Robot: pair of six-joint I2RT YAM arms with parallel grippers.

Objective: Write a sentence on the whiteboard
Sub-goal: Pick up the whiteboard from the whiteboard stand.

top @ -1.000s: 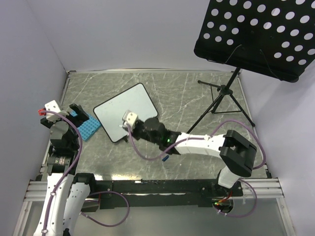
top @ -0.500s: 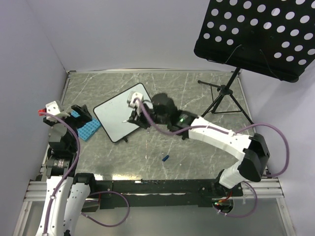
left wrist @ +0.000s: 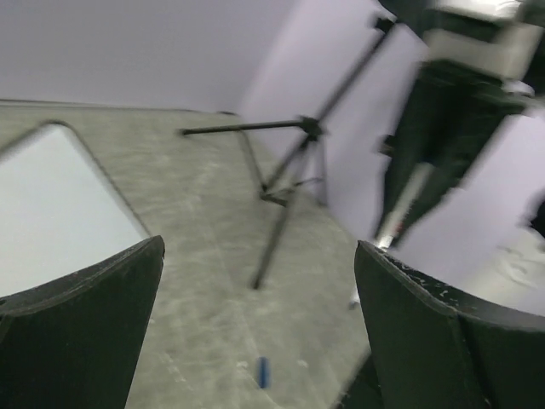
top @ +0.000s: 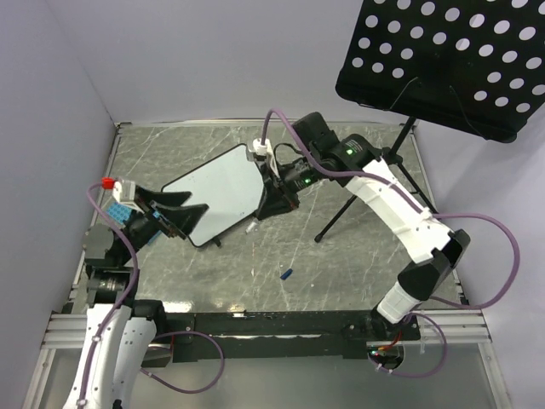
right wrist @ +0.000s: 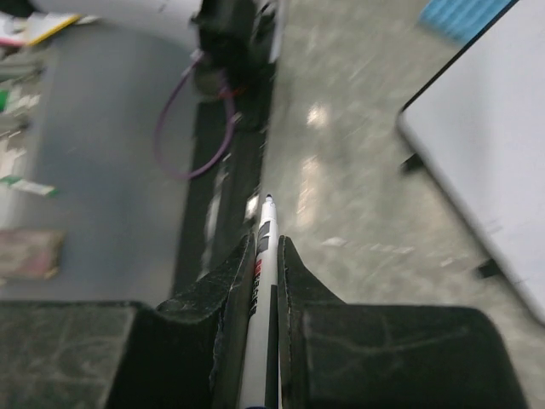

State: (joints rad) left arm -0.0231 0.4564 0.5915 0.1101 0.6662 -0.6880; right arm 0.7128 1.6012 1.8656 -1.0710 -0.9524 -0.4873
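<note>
The whiteboard [top: 217, 192] is lying flat on the table [top: 341, 256], towards the left of the middle, and its glossy face is showing no ink at all in the overhead view or in the right wrist view. So the sentence is not begun; every word of it is left to write.

The right gripper [right wrist: 266, 243] is pinching a marker [right wrist: 260, 281] tightly between its fingers, with the tip sticking out in front. The right arm is reaching over the board's right edge. The marker is pointing down at bare table just beside the board, not at the white surface, and is not touching it. A small blue piece [top: 288, 274] is lying on the table nearer the arm bases. It is probably the marker's cap, which would mean uncapping is done, though it is too small to be sure.

The left gripper [top: 194, 209] is hovering over the board's left end with its jaws wide apart and holding nothing. Behind it a blue studded plate [top: 136, 226] is partly showing. A music stand [top: 451, 60] is standing at the far right, well apart from the board.

What is looking finished is the preparation: marker in hand and brought to the board. What is remaining is bringing the tip onto the surface and writing the sentence.
</note>
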